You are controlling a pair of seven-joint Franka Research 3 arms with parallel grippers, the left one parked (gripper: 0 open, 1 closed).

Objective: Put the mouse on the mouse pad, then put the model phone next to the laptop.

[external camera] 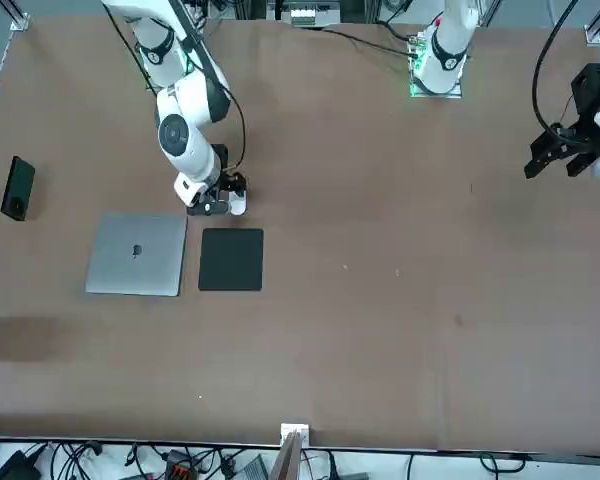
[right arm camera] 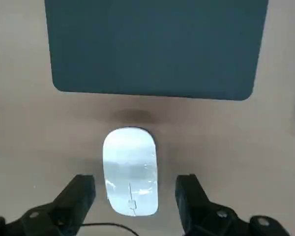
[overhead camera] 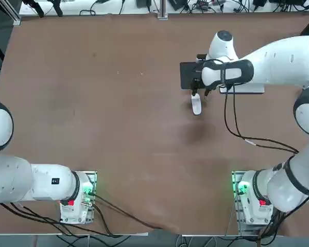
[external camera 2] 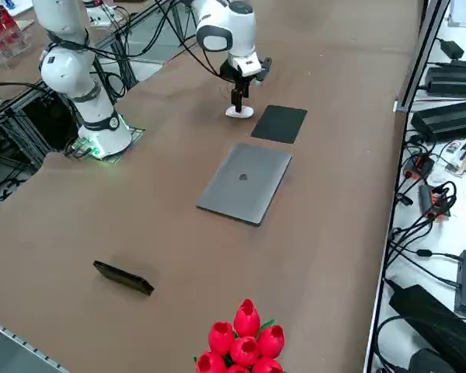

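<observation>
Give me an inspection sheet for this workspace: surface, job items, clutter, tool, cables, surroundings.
Surface: brown tabletop, wide and flat.
Mouse: white mouse on the tabletop, off the pad.
Mouse pad: black mouse pad, beside the laptop, nothing on it.
Laptop: closed silver laptop.
Phone: dark model phone, apart from the laptop.
Clutter: red artificial-looking tulips in the side view.
Tool: right tool open over the mouse.
Cables: black cables by the right arm.
Surroundings: electronics beyond the table edge; people, nothing seen.
</observation>
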